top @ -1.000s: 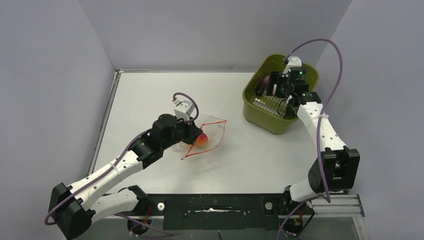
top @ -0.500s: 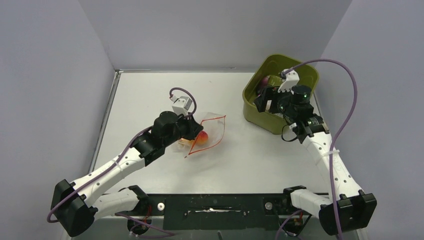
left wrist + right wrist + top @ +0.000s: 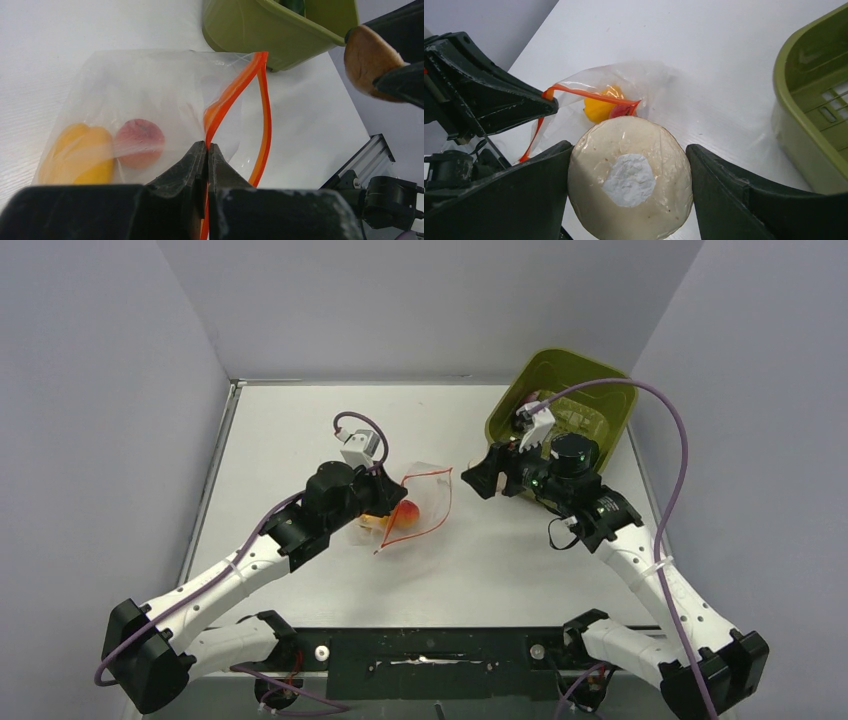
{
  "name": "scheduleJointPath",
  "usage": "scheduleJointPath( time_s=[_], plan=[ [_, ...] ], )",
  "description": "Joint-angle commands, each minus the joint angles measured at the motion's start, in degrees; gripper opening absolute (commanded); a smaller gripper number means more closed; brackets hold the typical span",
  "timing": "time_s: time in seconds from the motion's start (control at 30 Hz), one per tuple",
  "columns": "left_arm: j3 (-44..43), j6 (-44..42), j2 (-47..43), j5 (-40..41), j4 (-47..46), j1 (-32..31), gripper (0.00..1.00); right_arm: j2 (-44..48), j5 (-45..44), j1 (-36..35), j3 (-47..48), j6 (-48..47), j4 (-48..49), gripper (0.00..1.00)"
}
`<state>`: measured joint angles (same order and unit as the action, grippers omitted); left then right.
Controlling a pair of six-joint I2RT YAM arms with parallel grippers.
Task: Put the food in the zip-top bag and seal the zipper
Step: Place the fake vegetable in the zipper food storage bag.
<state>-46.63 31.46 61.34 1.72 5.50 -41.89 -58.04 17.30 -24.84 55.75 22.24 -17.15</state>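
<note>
The clear zip-top bag (image 3: 425, 502) lies mid-table with its mouth open toward the right. Its red zipper strip (image 3: 235, 92) shows in the left wrist view. Inside are the yellow-orange bell pepper (image 3: 80, 155) and the red-orange round fruit (image 3: 142, 147). My left gripper (image 3: 207, 150) is shut on one lip of the zipper and holds the mouth up. My right gripper (image 3: 629, 185) is shut on the pale round slice (image 3: 630, 185) and holds it in the air just right of the bag's mouth (image 3: 589, 97). In the top view the right gripper (image 3: 480, 478) sits between bag and basket.
The olive-green basket (image 3: 585, 405) stands at the back right, tilted, right behind my right arm. Its wall also shows in the right wrist view (image 3: 809, 115) and the left wrist view (image 3: 260, 30). Grey walls enclose the table on the left, back and right.
My right gripper has come out of the basket with the pale slice and moved left toward the bag's mouth. The left gripper has kept its grip on the zipper lip, shifting slightly.
</note>
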Motion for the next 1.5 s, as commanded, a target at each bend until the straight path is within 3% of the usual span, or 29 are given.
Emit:
scheduleJointPath(
  time_s=[0.0,0.47,0.83,1.27,1.47],
  plan=[
    [-0.7,1.5,-1.0,-0.2,-5.5,0.2,0.0,0.5,0.3,-3.4,-0.3,4.2,3.3,0.59],
    [0.2,3.1,-1.6,-1.5,-7.2,0.3,0.0,-4.9,-2.3,-13.9,-0.6,12.7,7.5,0.61],
    [0.0,3.7,-2.6,-2.8,-6.6,0.3,0.0,-9.9,-4.9,-16.1,0.0,13.9,8.7,0.65],
    [1.3,4.9,-3.5,-3.0,-7.7,0.3,0.0,-10.9,-8.3,-16.3,0.0,13.5,7.7,0.93],
    [1.3,4.9,-3.0,-2.9,-8.0,0.3,0.0,-9.7,-8.4,-16.3,-0.2,12.9,7.9,0.94]
  ],
)
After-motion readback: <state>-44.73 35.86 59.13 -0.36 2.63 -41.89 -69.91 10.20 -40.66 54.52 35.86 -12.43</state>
